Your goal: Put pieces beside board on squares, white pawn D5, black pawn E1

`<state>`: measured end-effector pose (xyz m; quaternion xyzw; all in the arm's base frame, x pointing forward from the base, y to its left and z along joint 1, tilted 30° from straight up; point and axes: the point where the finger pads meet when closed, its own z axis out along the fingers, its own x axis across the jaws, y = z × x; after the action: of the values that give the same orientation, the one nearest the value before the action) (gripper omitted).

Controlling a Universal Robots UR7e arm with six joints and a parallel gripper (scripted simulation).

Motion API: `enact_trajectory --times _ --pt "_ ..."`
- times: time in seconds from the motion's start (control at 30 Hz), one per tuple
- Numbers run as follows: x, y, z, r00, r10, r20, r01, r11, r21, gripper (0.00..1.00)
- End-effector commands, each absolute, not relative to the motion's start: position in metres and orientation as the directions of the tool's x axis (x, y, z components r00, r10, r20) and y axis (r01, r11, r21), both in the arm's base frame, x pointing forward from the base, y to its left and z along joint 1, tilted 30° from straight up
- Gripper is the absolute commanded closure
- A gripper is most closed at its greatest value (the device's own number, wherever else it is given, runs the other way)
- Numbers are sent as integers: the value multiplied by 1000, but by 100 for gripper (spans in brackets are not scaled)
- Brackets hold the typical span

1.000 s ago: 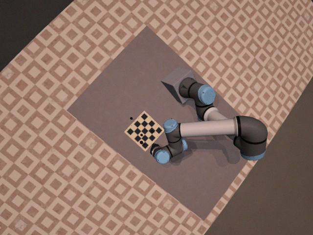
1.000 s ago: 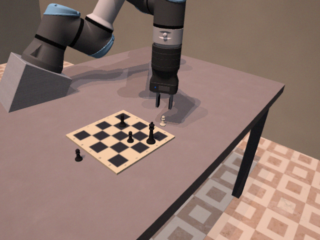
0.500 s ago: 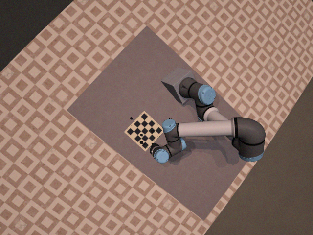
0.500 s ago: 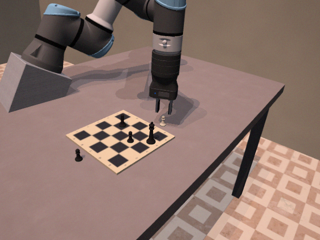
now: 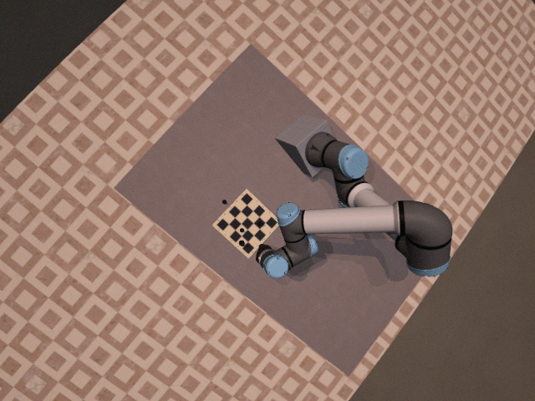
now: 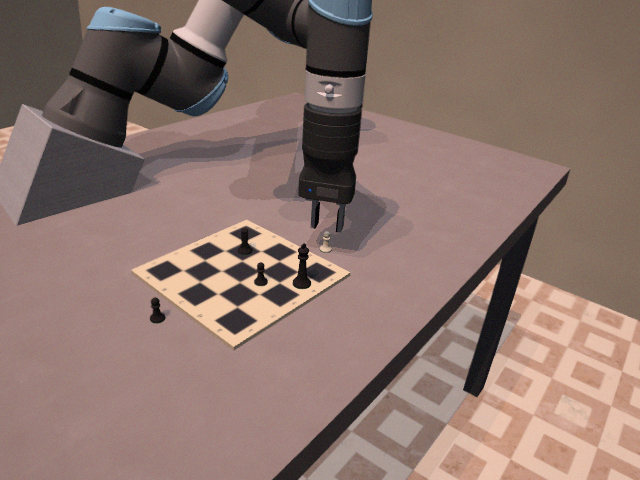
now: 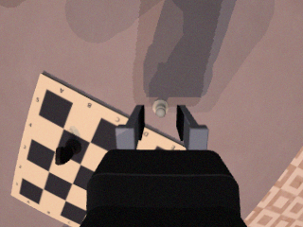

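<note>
The white pawn (image 6: 325, 241) stands upright on the table just off the board's far right edge; the wrist view shows it (image 7: 159, 108) between and below my fingers. My gripper (image 6: 327, 220) is open and empty, hovering above the pawn, fingertips clear of its head. The small chessboard (image 6: 240, 277) lies on the table. The black pawn (image 6: 156, 310) stands off the board's near left side; it also shows in the overhead view (image 5: 223, 201). On the board stand a tall black piece (image 6: 302, 267) and two smaller black pieces (image 6: 260, 274) (image 6: 244, 241).
The arm's grey base block (image 6: 62, 165) stands at the back left. The table edge (image 6: 439, 310) runs close on the right of the board.
</note>
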<state>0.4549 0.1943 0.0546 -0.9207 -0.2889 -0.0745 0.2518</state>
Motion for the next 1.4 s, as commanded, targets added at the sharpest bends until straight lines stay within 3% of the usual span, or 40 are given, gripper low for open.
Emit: enact_trajectory --times 0.0,1.37 --pt "455 194 55 822 494 284 570 -707 -420 32" --pt "455 197 50 822 494 284 570 -707 -420 32"
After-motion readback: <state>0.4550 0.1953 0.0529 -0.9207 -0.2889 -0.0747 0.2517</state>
